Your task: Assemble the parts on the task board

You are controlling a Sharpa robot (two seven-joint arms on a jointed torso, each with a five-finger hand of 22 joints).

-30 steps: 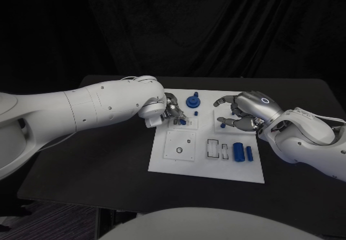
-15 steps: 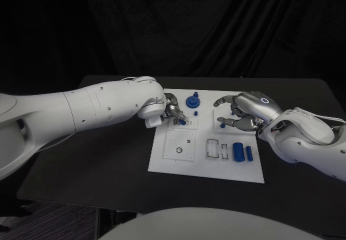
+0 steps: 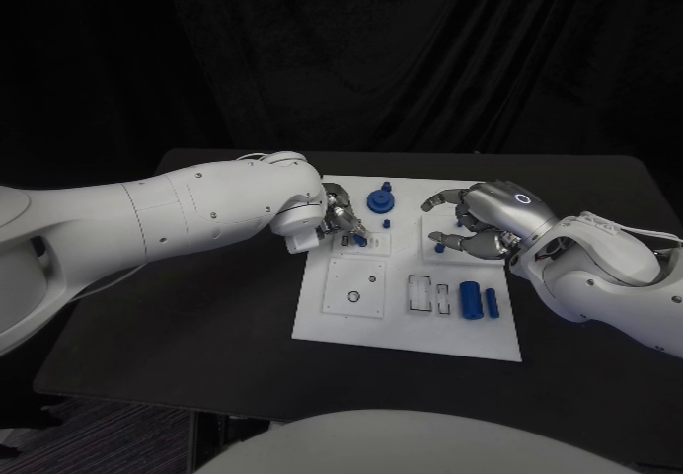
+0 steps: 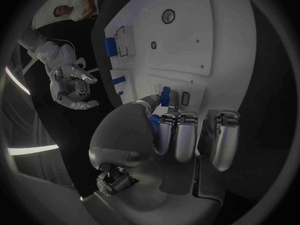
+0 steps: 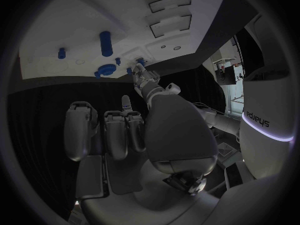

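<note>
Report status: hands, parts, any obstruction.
Left hand pinches small blue part at white task board. Right hand open, hovering over the board's far right. Two blue cylinders loose on the board. Nothing in the way.

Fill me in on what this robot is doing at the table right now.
It is assembling small blue parts on the white task board. The left hand is at the board's far left area, pinching a small blue piece against a slot there. The right hand hovers over the board's far right side, fingers curled and apart, holding nothing. A blue knob-shaped part stands between the hands; two blue cylinders lie near the board's right edge.
</note>
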